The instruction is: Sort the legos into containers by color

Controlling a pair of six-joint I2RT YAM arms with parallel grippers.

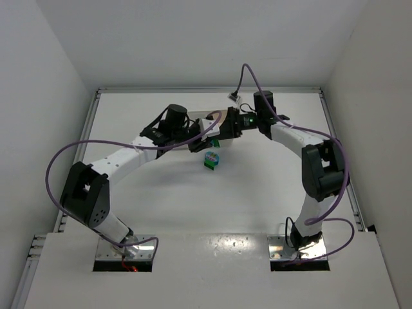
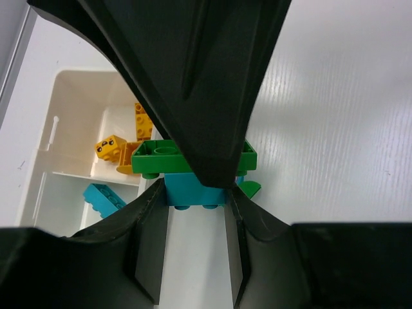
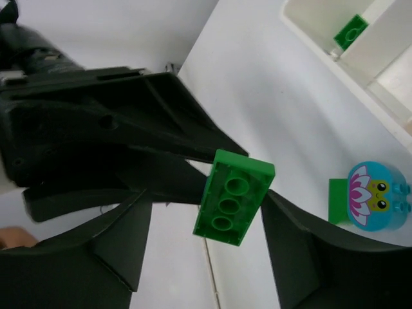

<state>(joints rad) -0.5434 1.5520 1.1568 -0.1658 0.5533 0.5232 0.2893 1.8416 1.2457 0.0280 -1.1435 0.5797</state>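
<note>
The green lego (image 3: 235,196), between the closing fingers of the right claw (image 3: 226,205), wants a straight pull off the cyan lego (image 2: 193,192) that the left claw (image 2: 196,202) seems to grip, without twisting.

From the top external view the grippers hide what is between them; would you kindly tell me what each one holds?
Observer: The left gripper is shut on a cyan brick that is stuck to a green brick.
Operator: And the right one?
Observer: The right gripper is closing on that green brick, whose hollow underside shows in the right wrist view.
Operator: What is sorted already?
Observer: In the tray, yellow bricks lie in one compartment and a loose cyan brick in the next.
</note>
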